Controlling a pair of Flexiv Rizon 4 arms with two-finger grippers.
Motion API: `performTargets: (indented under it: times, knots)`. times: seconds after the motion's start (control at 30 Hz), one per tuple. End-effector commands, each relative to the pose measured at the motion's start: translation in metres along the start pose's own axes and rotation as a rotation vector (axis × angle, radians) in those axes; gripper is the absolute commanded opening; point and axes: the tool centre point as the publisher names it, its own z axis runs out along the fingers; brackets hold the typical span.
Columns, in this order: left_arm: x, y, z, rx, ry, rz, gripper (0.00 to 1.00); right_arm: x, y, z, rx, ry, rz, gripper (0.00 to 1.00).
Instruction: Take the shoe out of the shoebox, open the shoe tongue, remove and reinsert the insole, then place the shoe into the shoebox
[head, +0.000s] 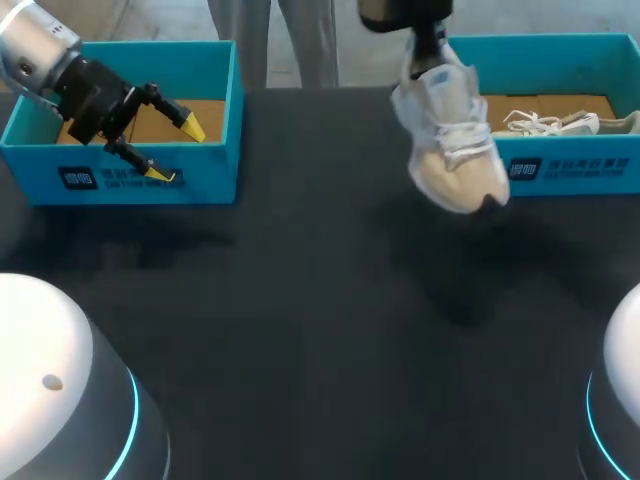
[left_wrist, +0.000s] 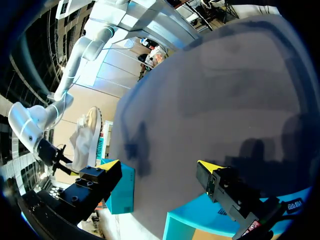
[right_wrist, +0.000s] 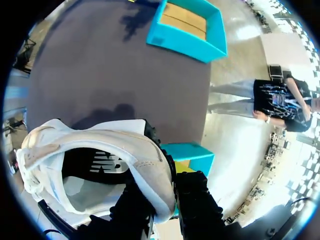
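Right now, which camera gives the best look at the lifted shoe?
Head view: the whole shoe shows, hanging toe-down over the table. Right wrist view is too close, only its heel collar and inside, clamped in the right hand. Left wrist view shows it small and far off.

no print on the shoeboxes is sharp enough to read. the front wall of the left shoebox (head: 120, 150) carries a black rectangular logo with two lines of dark characters beside it (far too small to make out). the right shoebox (head: 570, 150) bears the same kind of black mark and dark lettering on its front wall, equally unreadable. inside the shoe (right_wrist: 145, 162), the dark insole (right_wrist: 85, 162) shows a white logo, partly cut off by the heel collar.
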Motion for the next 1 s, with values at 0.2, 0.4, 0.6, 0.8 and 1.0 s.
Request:
performTargets:
  times: [0.2,0.4,0.6,0.8,1.0]
  knots:
    - [0.0,0.0,0.0,0.0,0.002,0.0,1.0,-0.016,-0.054,0.016,-0.082,-0.024,0.016,0.0]
    - [0.0,0.0,0.0,0.0,0.002,0.0,1.0,-0.016,-0.054,0.016,-0.082,-0.024,0.016,0.0]
    - [0.0,0.0,0.0,0.0,0.002,0.0,1.0,-0.016,-0.054,0.016,-0.082,-0.024,0.016,0.0]
    - [0.0,0.0,0.0,0.0,0.002,0.0,1.0,-0.016,-0.054,0.016,-0.082,-0.024,0.016,0.0]
    - [0.0,0.0,0.0,0.0,0.002,0.0,1.0,-0.016,-0.054,0.016,-0.082,-0.024,0.016,0.0]
